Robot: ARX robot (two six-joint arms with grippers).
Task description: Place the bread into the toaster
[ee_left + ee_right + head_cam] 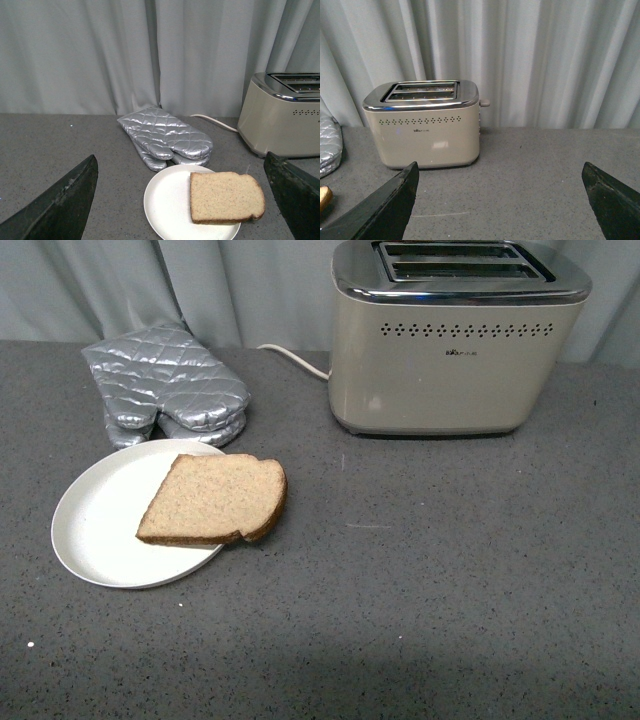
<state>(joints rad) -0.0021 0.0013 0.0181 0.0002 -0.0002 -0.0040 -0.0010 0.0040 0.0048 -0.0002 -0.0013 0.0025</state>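
Sliced bread (215, 500) on plate (95, 525), toaster (450, 370) apart

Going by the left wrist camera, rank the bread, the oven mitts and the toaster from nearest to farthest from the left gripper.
1. Bread, on the plate, just ahead.
2. Mitts, behind the plate.
3. Toaster, farthest back, to the right.

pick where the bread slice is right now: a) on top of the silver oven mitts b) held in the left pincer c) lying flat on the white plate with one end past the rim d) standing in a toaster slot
C: the bread lies flat on the plate with its rounded end sticking out past the rim, and the toaster slots show no bread.
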